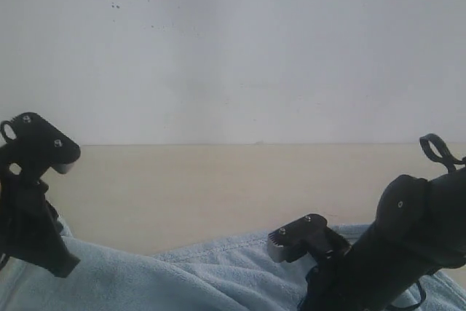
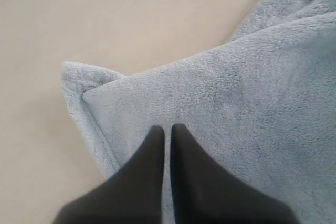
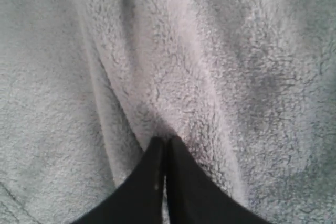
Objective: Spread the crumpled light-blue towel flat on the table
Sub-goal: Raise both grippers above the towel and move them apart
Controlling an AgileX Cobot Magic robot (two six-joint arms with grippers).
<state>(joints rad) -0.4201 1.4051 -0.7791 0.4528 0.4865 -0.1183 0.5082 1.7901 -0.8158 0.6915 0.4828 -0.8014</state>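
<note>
While both arms sit low in the bottom corners of the exterior view, you have the towel point(image 1: 182, 282) rumpled along the bottom edge. It lies on the table point(image 1: 218, 194), whose bare surface fills the middle band below the wall point(image 1: 233, 49). Your left gripper point(image 2: 168, 129) has its jaws pressed together over a folded corner of the cloth. Your right gripper point(image 3: 166, 141) is likewise closed, tips at a raised ridge of pile. Whether the left one pinches fabric, you cannot tell; the right one holds nothing.
</note>
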